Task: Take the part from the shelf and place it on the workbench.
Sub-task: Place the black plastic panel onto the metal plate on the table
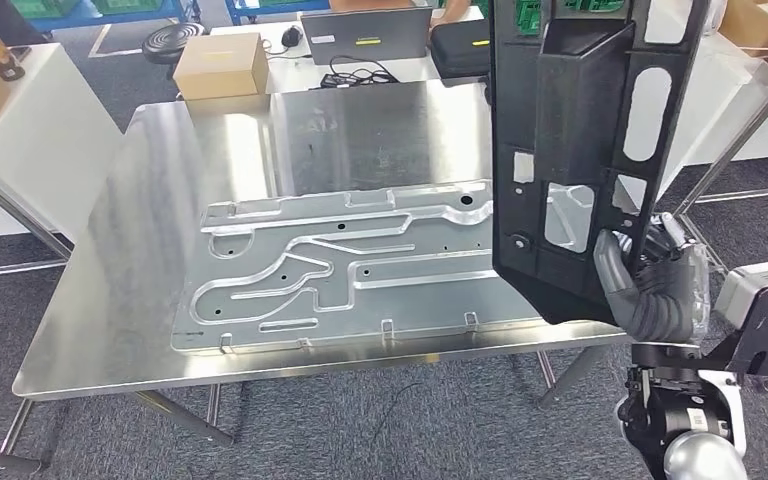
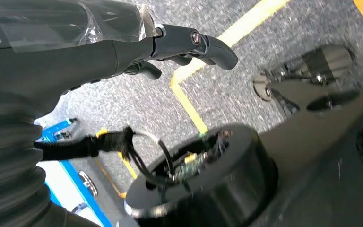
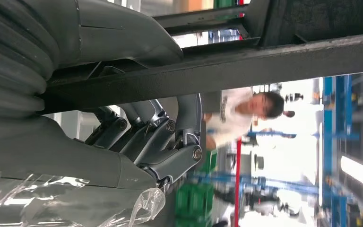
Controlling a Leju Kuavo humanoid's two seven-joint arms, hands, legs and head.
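Room: grey carpet floor (image 1: 360, 420) with yellow line marks; white tables, blue racks and a person (image 3: 246, 113) in a white top far beyond the right robot hand.
Worktop (image 1: 160, 250): shiny steel, standing forward and to the left of the right robot hand; grooved metal fixture plate (image 1: 350, 265) lying flat on it.
Part (image 1: 580, 150): large black plastic panel with cut-outs, held upright in the air, rising above the right robot hand, lower edge over the worktop's right end, not resting on it.
Right robot hand (image 1: 650, 285): clamped on the part's lower right edge, thumb on the near face, fingers (image 3: 170, 142) wrapped behind the edge.
Left robot hand (image 2: 123, 52): hanging over the floor, fingers open and nearly straight with nothing in them.
Containers: brown cardboard box (image 1: 222, 65) on a table far beyond the worktop, closed, contents not visible.
Other: open laptop (image 1: 365, 35) and cables far behind the worktop, left of the part's top.
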